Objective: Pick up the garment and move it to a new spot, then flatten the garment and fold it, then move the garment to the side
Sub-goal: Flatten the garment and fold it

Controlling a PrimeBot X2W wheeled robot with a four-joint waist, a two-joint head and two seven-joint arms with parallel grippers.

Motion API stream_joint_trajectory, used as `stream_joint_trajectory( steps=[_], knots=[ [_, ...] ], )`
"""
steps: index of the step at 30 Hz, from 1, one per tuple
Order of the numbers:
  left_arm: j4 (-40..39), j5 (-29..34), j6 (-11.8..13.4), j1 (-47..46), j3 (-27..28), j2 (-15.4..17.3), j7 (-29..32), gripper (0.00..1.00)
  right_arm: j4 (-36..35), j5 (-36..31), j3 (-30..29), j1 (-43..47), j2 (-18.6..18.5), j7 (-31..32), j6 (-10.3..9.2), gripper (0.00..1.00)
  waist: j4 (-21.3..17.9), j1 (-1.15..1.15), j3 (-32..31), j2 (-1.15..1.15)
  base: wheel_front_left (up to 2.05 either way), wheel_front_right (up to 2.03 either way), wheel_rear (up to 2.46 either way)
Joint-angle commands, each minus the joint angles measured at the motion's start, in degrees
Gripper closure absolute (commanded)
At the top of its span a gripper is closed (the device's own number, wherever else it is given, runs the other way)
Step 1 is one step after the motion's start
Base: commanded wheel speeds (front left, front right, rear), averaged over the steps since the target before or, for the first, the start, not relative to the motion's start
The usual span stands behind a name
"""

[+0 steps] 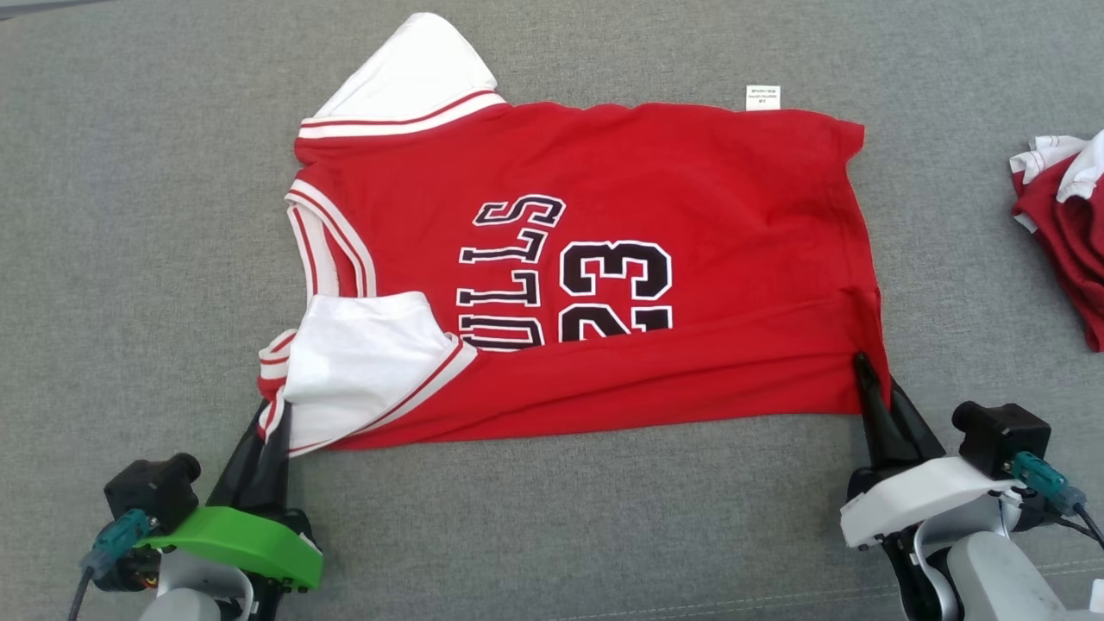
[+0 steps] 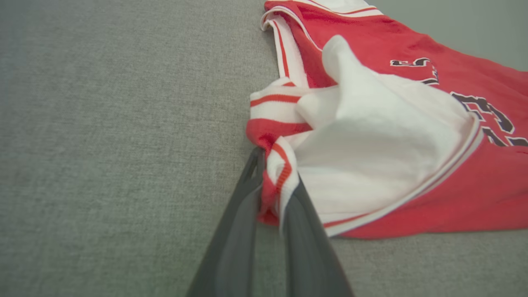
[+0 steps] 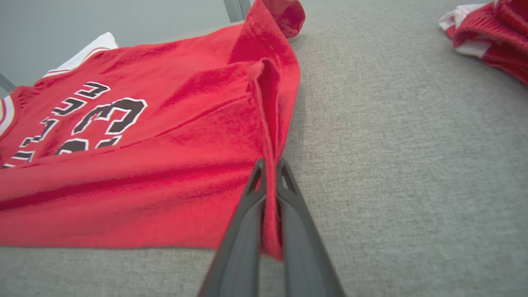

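The garment (image 1: 690,198) is a red jersey with white sleeves, black lettering and the number 23, spread sideways on the grey surface. Its near edge is folded up over the lower part of the print. My left gripper (image 1: 274,412) is shut on the striped shoulder corner beside the near white sleeve (image 1: 362,362); the left wrist view shows the cloth bunched between the fingers (image 2: 270,177). At the near hem corner my right gripper (image 1: 869,379) is shut on the red cloth, and the right wrist view shows the hem pinched between the closed tips (image 3: 270,173).
A second red and white garment (image 1: 1065,224) lies crumpled at the right edge, also seen as a heap (image 3: 491,33) in the right wrist view. Grey fabric surface (image 1: 561,526) extends on all sides of the jersey.
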Motion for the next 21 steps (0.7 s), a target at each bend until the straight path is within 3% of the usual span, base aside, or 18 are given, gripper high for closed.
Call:
stream_joint_trajectory(
  steps=[1, 9, 17, 18, 19, 20, 21],
  knots=[
    [-1.7, -0.7, -0.2, 0.0, 0.5, 1.5, -0.5, 1.00, -1.8, 0.7, -0.3, 1.2, -1.4, 0.0, -0.05, 1.00, -0.2, 0.00, -0.2, 0.00, 0.00, 0.00, 0.00],
    [-13.4, -1.6, 3.4, 8.2, 1.9, 4.3, 4.8, 1.00, -8.0, 2.3, -2.3, 6.9, -5.7, 4.7, -0.13, 1.00, -0.8, 0.00, -1.1, 0.00, 0.00, 0.00, 0.00],
    [-21.2, -1.9, 6.2, 12.9, 1.1, 3.7, 8.8, 1.00, -7.7, 4.0, -3.6, 8.5, -5.7, 7.0, -0.13, 1.00, -0.5, 0.00, -0.9, 0.00, 0.00, 0.00, 0.00],
    [-21.3, -1.9, 6.3, 12.5, 0.8, 3.4, 8.8, 0.64, -7.2, 3.9, -3.6, 8.3, -5.5, 7.2, -0.13, 0.32, -0.4, 0.00, -0.8, 0.00, 0.00, 0.00, 0.00],
    [-21.5, -1.9, 6.3, 11.7, 0.7, 3.1, 8.4, 0.20, -7.0, 3.9, -3.6, 7.9, -5.3, 7.2, -0.13, 0.00, -0.3, 0.00, -0.8, 0.00, 0.00, 0.00, 0.00],
    [-21.4, -2.1, 6.1, 11.0, 0.6, 2.7, 8.0, 0.00, -6.6, 4.0, -3.7, 7.4, -5.2, 6.9, -0.12, 0.00, -0.3, 0.00, -0.7, 0.00, 0.00, 0.00, 0.00],
    [-21.0, -1.6, 6.2, 10.4, 0.6, 2.7, 7.4, 0.00, -6.4, 4.0, -3.9, 7.1, -5.1, 6.3, -0.08, 0.00, -0.3, 0.00, -0.7, 0.00, 0.00, 0.00, 0.00]
  ],
)
